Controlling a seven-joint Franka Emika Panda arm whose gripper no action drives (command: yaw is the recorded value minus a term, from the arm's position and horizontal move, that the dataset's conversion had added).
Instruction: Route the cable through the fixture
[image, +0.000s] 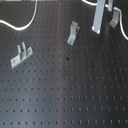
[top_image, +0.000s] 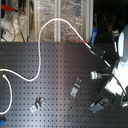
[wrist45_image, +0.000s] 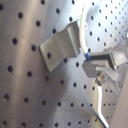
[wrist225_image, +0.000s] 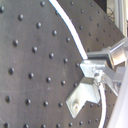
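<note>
On the black perforated tabletop in the first exterior view, three silver-grey clips lie well apart. A two-pronged bracket is at the first exterior view's left and a slanted bracket sits near the middle. The fixture is at the upper right. The gripper comes down from the top edge just beside the fixture, between it and the slanted bracket. The cable curves along the upper left, and another stretch passes behind the fixture.

In the second exterior view, the cable runs in from the left edge, arcs up over the tabletop's far rim, and slants down past its red band toward the gripper. The fixture lies hidden under the gripper and arm. The white arm fills the second exterior view's right side.

In the first wrist view, the gripper is closed to a narrow gap and appears to pinch the cable. The cable runs along the edge of the fixture's upright tab. Whether it sits inside the clip cannot be told.

In the second wrist view, the cable crosses the tabletop, meets the closed gripper, and goes on beside the fixture.
</note>
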